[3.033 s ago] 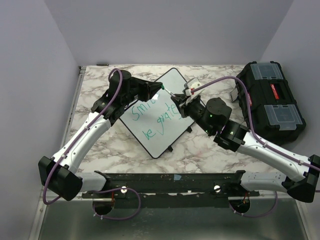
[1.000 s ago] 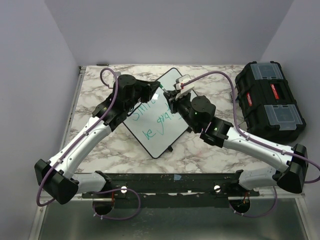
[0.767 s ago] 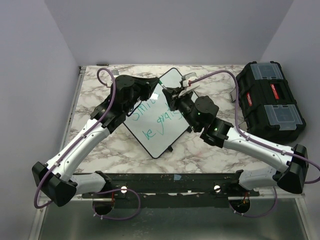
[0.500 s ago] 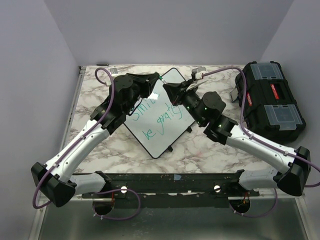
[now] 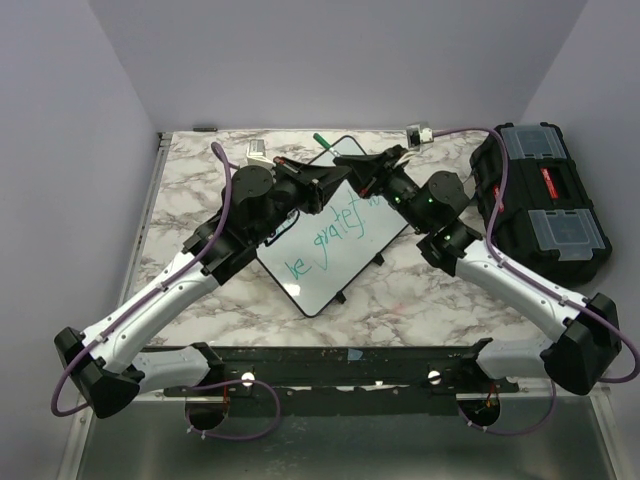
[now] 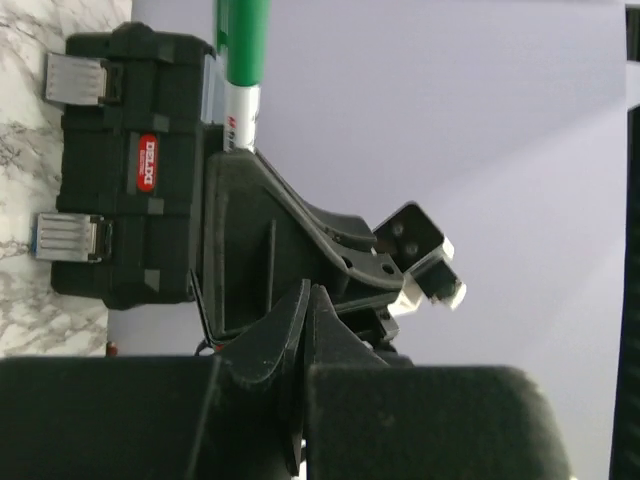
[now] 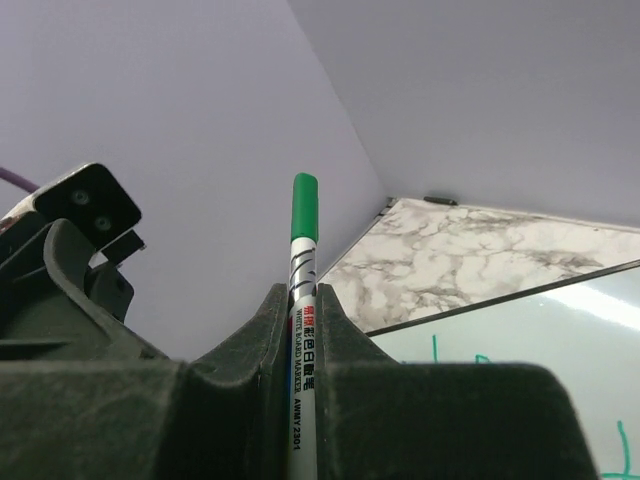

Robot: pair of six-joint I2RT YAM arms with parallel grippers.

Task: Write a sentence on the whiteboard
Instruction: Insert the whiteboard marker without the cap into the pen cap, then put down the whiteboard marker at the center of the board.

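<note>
The whiteboard [image 5: 335, 262] lies tilted on the marble table; its corner also shows in the right wrist view [image 7: 520, 335]. Of the sentence [image 5: 338, 232] I read "be grateful" in green; the upper word is hidden under my left arm. My right gripper [image 5: 352, 164] [image 7: 303, 292] is shut on a green whiteboard marker [image 5: 318, 139] [image 7: 303, 240], held off the board with its green end pointing to the far wall. My left gripper [image 5: 335, 182] [image 6: 308, 292] is shut with nothing seen in it, right beside the right gripper above the board's far corner. The marker also shows in the left wrist view [image 6: 243, 45].
A black toolbox [image 5: 542, 205] [image 6: 125, 170] stands at the table's right edge. The marble table [image 5: 190, 170] ends at grey walls at the back and sides. A black rail [image 5: 340, 362] runs along the near edge.
The right gripper has turned and moved the marker a little up and towards the back. The left gripper has followed to the right and now covers the upper word.
</note>
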